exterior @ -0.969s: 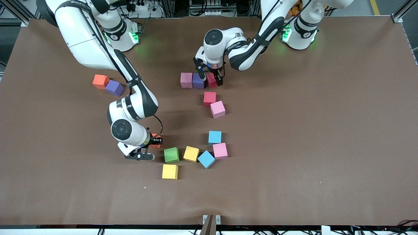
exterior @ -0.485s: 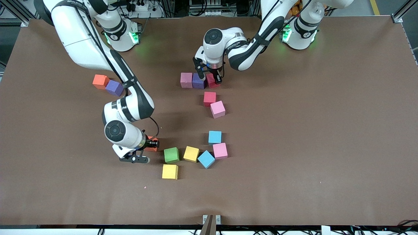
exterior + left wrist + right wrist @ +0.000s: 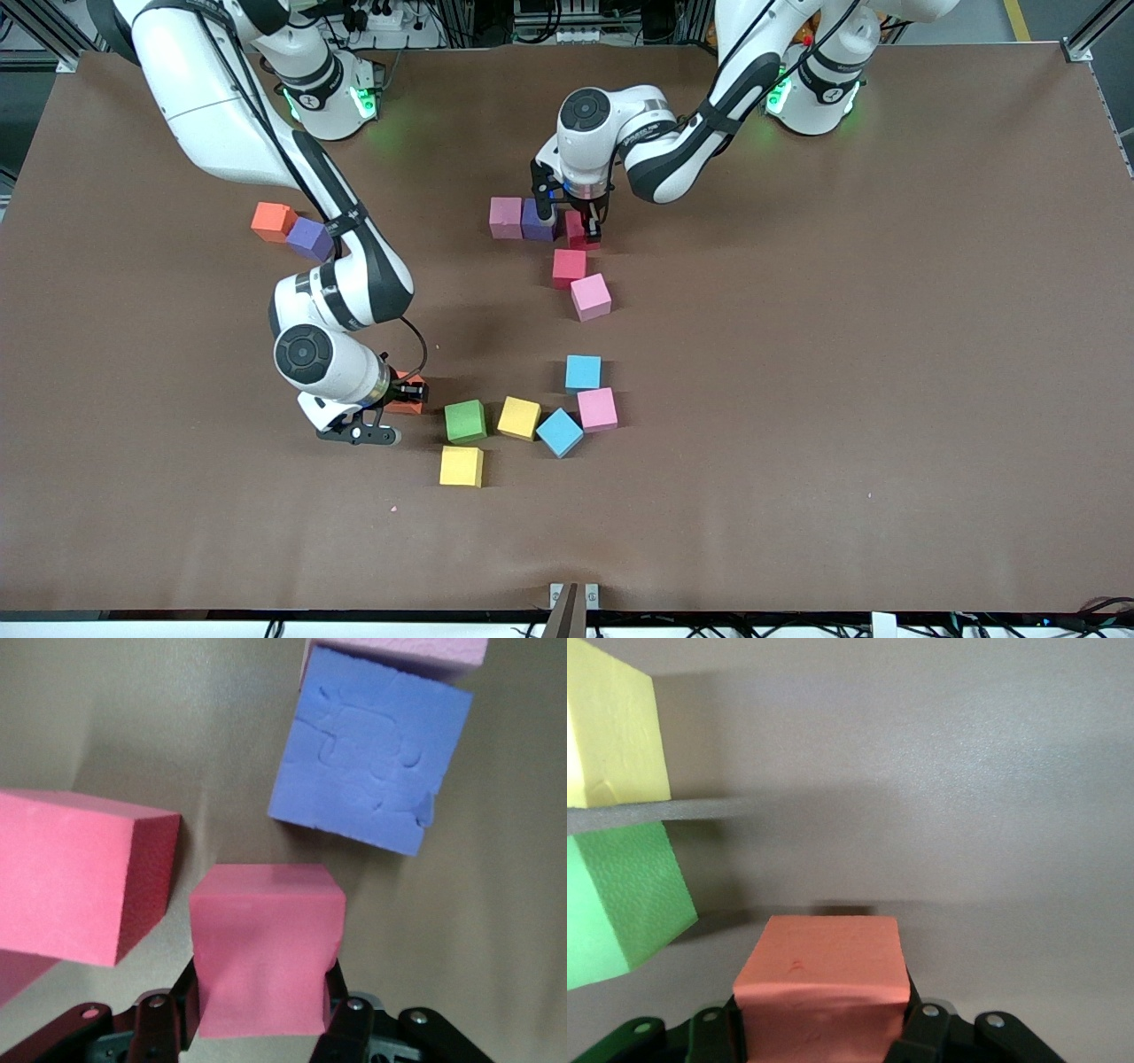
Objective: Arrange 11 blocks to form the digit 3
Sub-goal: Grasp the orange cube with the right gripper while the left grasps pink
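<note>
My left gripper point(image 3: 578, 228) point(image 3: 263, 992) is shut on a red block point(image 3: 576, 227) point(image 3: 266, 943), right beside a purple block point(image 3: 537, 220) point(image 3: 372, 771) that adjoins a mauve-pink block point(image 3: 506, 217). A second red block point(image 3: 569, 268) point(image 3: 80, 877) and a pink one point(image 3: 591, 297) lie nearer the front camera. My right gripper point(image 3: 406, 395) point(image 3: 822, 1019) is shut on an orange block point(image 3: 409, 398) point(image 3: 819, 979), low beside the green block point(image 3: 465, 421) point(image 3: 620, 904). Beside the green one sit a yellow block point(image 3: 519, 417) point(image 3: 607, 722), two sky-blue blocks point(image 3: 560, 432) point(image 3: 583, 373) and a pink block point(image 3: 597, 409).
Another yellow block point(image 3: 462, 466) lies nearest the front camera. An orange block point(image 3: 273, 221) and a purple block point(image 3: 310, 237) touch each other toward the right arm's end of the brown table point(image 3: 842, 354). The right arm's elbow hangs over the ground between them and the green block.
The left gripper has shut on the red block and drawn it slightly toward the front camera. The right gripper, still holding the orange block, has drifted away from the green block.
</note>
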